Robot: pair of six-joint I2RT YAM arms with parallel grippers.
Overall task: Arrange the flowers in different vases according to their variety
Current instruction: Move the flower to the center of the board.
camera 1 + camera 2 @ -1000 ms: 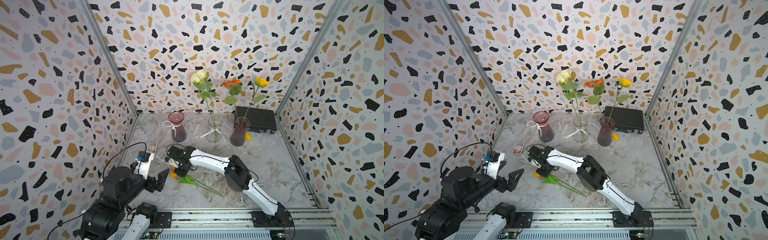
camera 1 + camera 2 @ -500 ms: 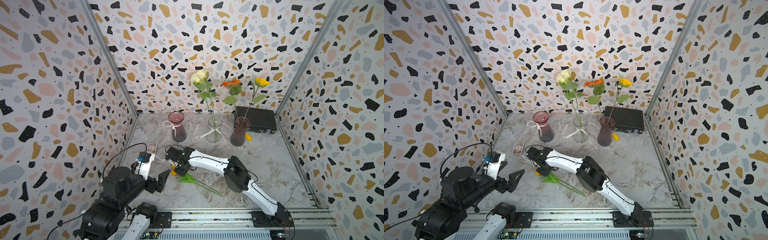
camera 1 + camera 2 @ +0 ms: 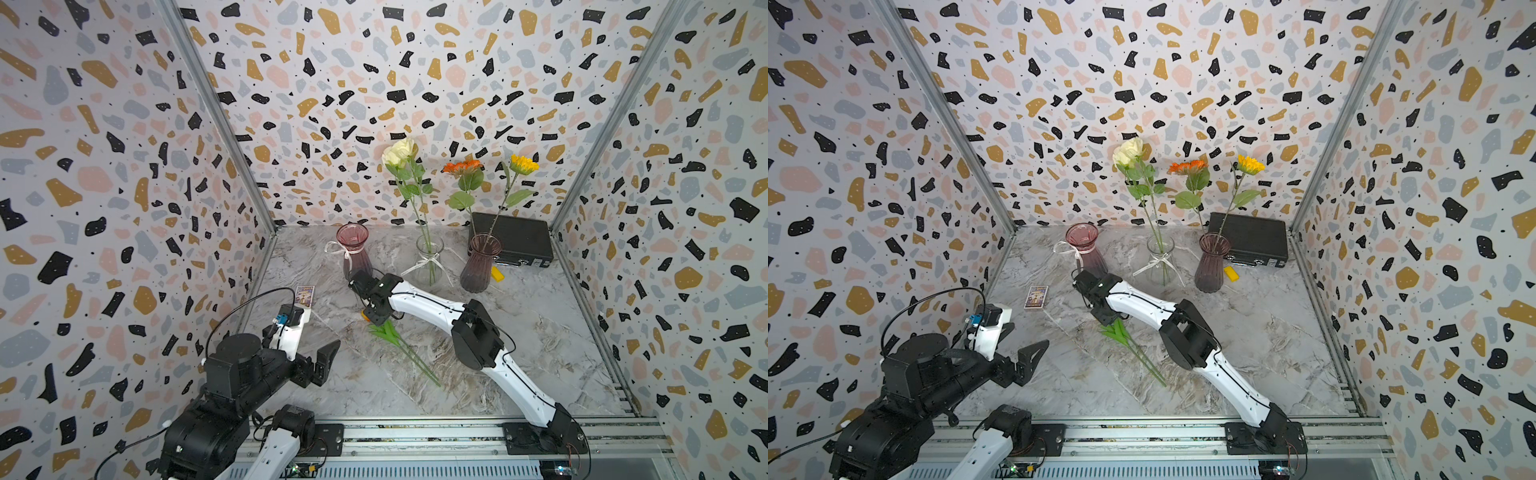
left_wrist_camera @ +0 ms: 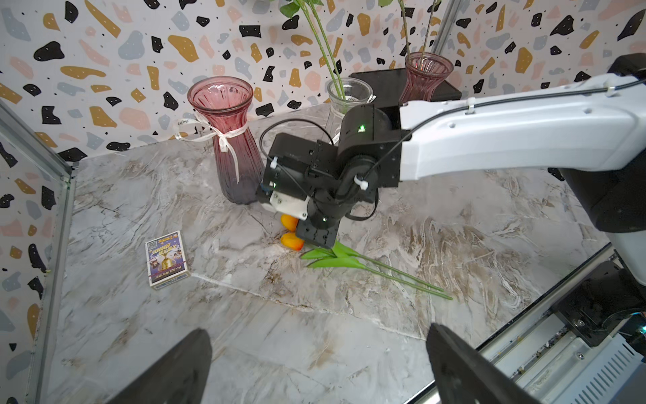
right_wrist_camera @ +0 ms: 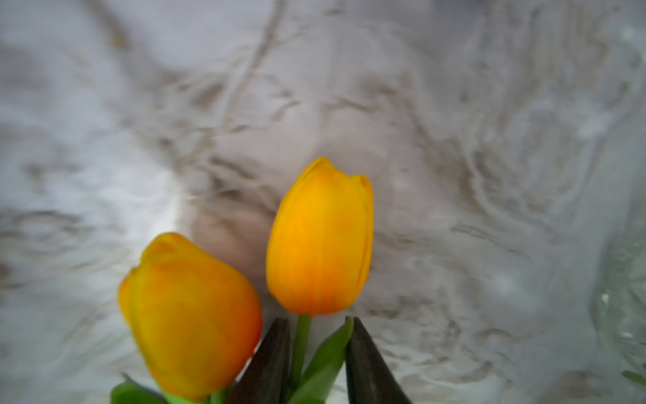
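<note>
So the right claw (image 5: 316,320) is down low on the marble tabletop (image 3: 540,332), just in front of the pink-red vase (image 3: 353,253). Its two dark fingers (image 5: 276,353) are pinched in on the neck of one orange tulip (image 5: 320,241). The stem sits against one finger and a leaf against the other, right under the bloom. The second tulip (image 5: 188,314) lies close beside it, outside the grip. From the left wrist camera both heads look near the marble, and I can't tell whether the held one is off it. Both green stems run flat across the table toward the front edge.

The left claw (image 4: 318,332) hovers near the front left corner with its jaws spread wide and nothing between them.

Back row: the pink-red vase with the white ribbon is empty. The clear vase (image 3: 428,259) holds the cream roses (image 3: 399,151). The purple-brown vase (image 3: 480,264) holds the orange daisy-like bloom (image 3: 461,167) and the yellow daisy-like bloom (image 3: 523,165).

Other bits: a black case (image 3: 515,241) behind the purple-brown vase, a little yellow block (image 3: 496,274) beside it, and a small printed card box (image 3: 304,296) near the left wall.
</note>
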